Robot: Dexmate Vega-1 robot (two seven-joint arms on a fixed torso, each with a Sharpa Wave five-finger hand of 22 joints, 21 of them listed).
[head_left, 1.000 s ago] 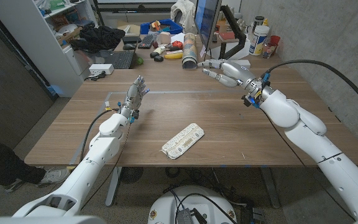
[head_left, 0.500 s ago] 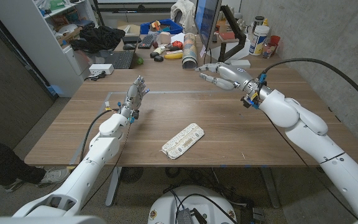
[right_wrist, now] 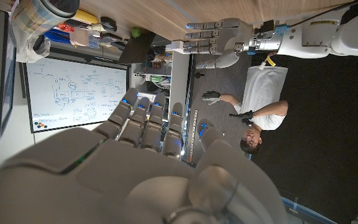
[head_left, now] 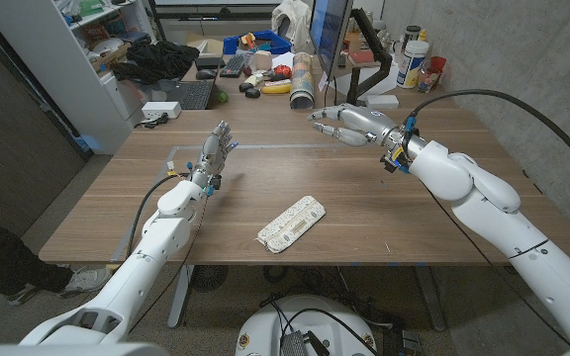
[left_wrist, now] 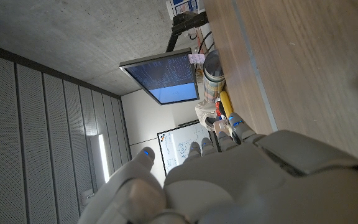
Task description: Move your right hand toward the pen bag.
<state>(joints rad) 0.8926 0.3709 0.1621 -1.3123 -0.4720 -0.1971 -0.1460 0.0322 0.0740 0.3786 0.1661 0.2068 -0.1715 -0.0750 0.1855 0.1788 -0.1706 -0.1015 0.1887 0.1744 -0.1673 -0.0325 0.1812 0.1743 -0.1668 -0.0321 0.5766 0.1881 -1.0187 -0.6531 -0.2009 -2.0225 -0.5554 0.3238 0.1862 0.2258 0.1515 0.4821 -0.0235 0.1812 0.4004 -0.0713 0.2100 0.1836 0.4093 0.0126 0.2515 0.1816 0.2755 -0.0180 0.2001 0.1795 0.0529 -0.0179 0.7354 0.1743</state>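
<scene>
Since the earlier frame the right hand (head_left: pixel 349 122) is drifting leftward, fingers spread and holding nothing; the pen bag (head_left: pixel 291 223) is lying well below-left of it, so most of the approach is remaining

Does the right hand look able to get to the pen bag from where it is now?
Probably yes. The right hand is open above the table's far side, and only bare wood lies between it and the pen bag near the front edge.
</scene>
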